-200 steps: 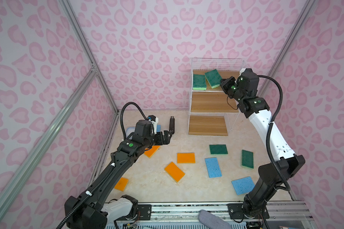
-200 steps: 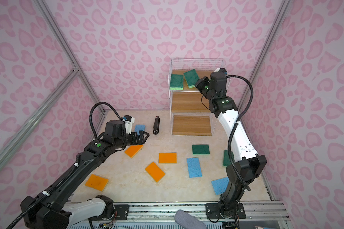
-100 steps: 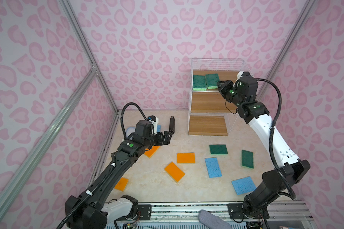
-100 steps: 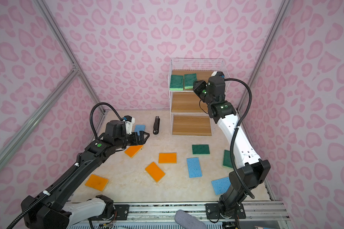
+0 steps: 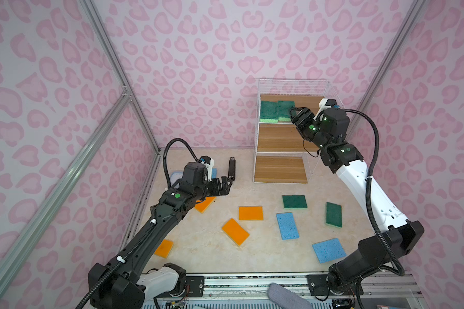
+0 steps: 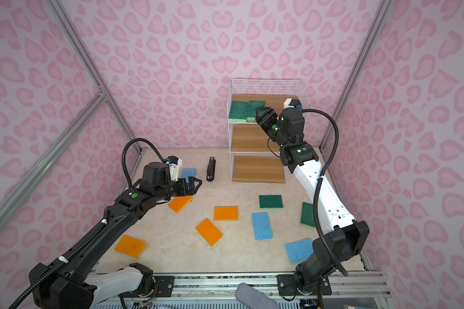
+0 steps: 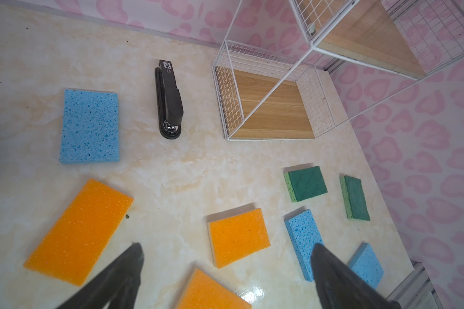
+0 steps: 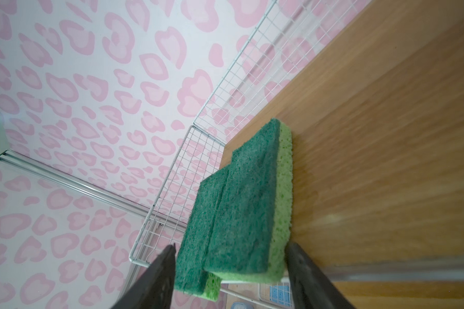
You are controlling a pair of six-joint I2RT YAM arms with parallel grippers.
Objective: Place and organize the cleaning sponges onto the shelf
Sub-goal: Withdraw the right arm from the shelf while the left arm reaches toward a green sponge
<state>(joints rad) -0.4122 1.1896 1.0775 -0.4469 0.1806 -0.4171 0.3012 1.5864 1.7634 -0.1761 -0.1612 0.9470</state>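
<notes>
We mark the right gripper (image 5: pixel 293 113) up at the front edge of the top board (image 8: pixel 386 133) of the shelf (image 5: pixel 277 139). Its jaws stand apart, wider than the nearer green sponge (image 8: pixel 244 203), so nothing is pinched. The sponge rests on the board by its own weight, and we judge this placement done.

That sponge lies flat, dark side up, touching a second green sponge (image 8: pixel 196 230), long sides together at the board's left front corner. We think the tight side-by-side packing keeps one colour together and leaves the rest of the board bare for more. Both front ends reach the board's front edge, and the second seems to poke slightly past it.

The left gripper (image 5: pixel 227 184) hovers over the far left part of the tabletop (image 5: pixel 265 254), jaws wide open and empty, above an orange sponge (image 7: pixel 78 235) without touching it. We take it as staged for a pick.

On the tabletop we count four orange, three blue and two green sponges. They lie flat, scattered and apart, none stacked, so each is free for a grab from above. One blue sponge (image 7: pixel 89 127) lies just beside the black stapler (image 7: pixel 169 101) near the far left edge. The stapler is not a task item. The middle and bottom boards are bare.
</notes>
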